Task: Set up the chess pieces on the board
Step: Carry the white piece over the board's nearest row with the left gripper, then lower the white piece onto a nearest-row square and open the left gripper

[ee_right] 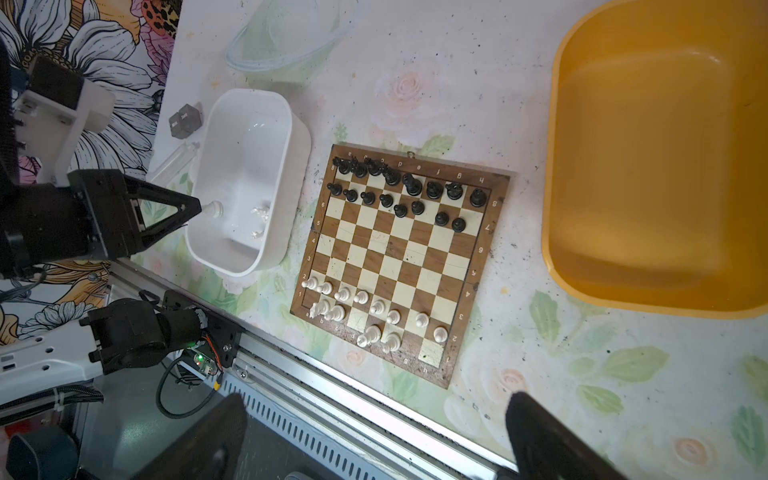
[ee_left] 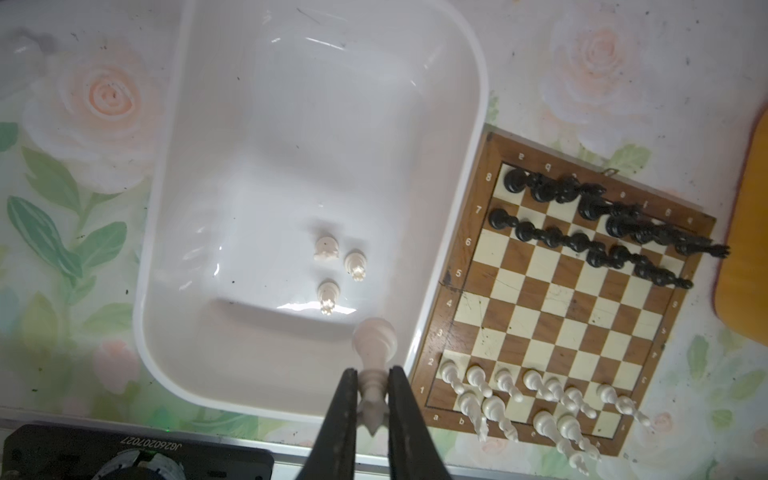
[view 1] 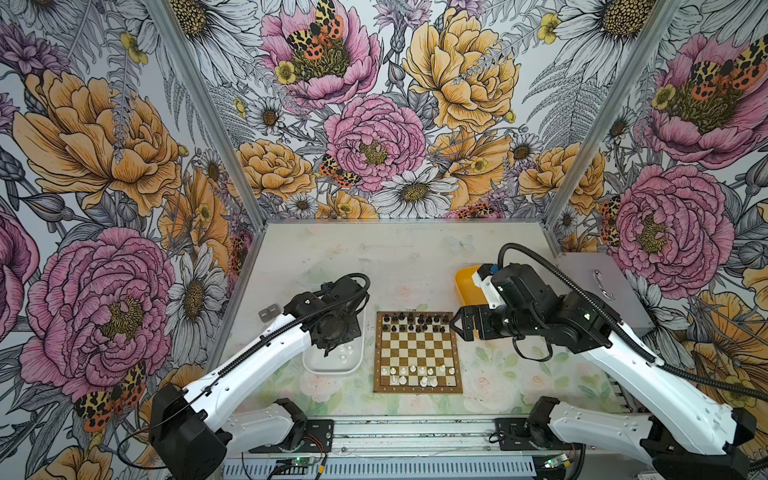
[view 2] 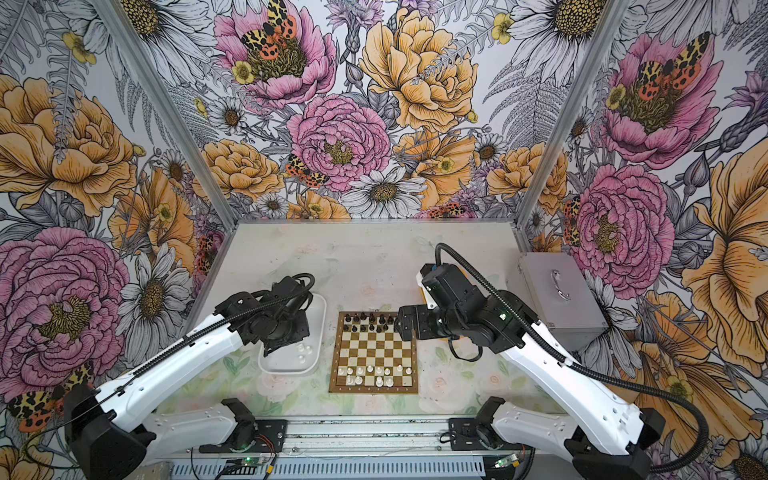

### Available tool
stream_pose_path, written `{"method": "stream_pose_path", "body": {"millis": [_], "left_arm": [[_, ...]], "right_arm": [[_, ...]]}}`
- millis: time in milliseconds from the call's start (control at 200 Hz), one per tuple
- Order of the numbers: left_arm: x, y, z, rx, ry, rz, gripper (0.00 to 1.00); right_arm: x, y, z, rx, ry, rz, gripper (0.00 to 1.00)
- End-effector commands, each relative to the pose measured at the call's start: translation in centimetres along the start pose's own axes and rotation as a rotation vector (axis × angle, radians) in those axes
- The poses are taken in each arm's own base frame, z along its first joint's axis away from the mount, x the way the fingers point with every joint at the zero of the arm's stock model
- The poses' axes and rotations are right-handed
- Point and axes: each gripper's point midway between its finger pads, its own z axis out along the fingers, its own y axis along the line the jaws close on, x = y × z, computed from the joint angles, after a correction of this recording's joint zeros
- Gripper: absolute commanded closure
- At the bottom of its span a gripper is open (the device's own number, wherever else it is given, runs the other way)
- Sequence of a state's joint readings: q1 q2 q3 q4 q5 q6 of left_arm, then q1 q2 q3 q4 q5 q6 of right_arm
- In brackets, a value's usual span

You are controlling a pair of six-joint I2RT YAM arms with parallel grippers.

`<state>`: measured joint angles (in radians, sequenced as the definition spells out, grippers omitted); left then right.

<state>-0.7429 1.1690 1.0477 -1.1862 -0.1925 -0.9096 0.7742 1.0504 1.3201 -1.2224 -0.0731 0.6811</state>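
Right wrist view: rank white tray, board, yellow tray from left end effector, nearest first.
1. white tray, under the left end effector.
2. board, beside that tray.
3. yellow tray, across the board.

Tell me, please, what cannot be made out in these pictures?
- The white piece in the left gripper: hidden under the wrist in both top views.
- Yellow tray: cut off by the right wrist view's edge; mostly behind the right arm in both top views.
- Black pieces: too small in both top views to tell their kinds.
- Right gripper: its wrist view shows only blurred finger ends.
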Motion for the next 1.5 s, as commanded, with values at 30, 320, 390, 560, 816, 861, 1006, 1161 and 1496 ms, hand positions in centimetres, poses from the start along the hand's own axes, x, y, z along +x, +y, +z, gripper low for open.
{"method": "stream_pose_path", "body": {"millis": [30,320,390,560,816,861,1006,1161,1496], "left_arm": [[2.0,-1.8,-1.1,-0.005,-0.028,-0.021,0.86],[6.9,-7.7,-1.3,0.011,-0.034,0.105,0.86],[7.9,-9.0,-1.1,0.008,-0.035,0.135,0.85],[10.3,-12.2,0.4,0.032,-0.004,0.200,0.84],[12.6,-13.9,2.8,0.048,0.044,0.225,0.83],[12.7,-14.1,3.0,0.056,0.044,0.226,0.83],[13.2,-14.6,3.6,0.067,0.058,0.237,0.83],[13.7,-14.4,4.4,0.052,0.076,0.237,0.83],[15.2,-13.3,4.8,0.039,0.098,0.266,0.83]], "right_arm": [[0.9,-0.1,-1.0,-0.020,-0.011,0.013,0.00],[3.6,-1.2,-2.7,-0.023,0.009,0.005,0.00],[4.1,-1.5,-3.3,-0.026,0.003,0.009,0.00],[5.2,-2.4,-4.6,-0.019,-0.006,0.014,0.00],[6.5,-3.7,-6.2,-0.001,-0.017,0.020,0.00],[6.6,-3.9,-6.4,0.001,-0.019,0.023,0.00],[7.0,-4.3,-6.8,0.002,-0.024,0.029,0.00],[7.1,-4.4,-6.9,0.004,-0.026,0.029,0.00],[6.8,-4.3,-6.6,0.014,-0.021,0.028,0.00]]}}
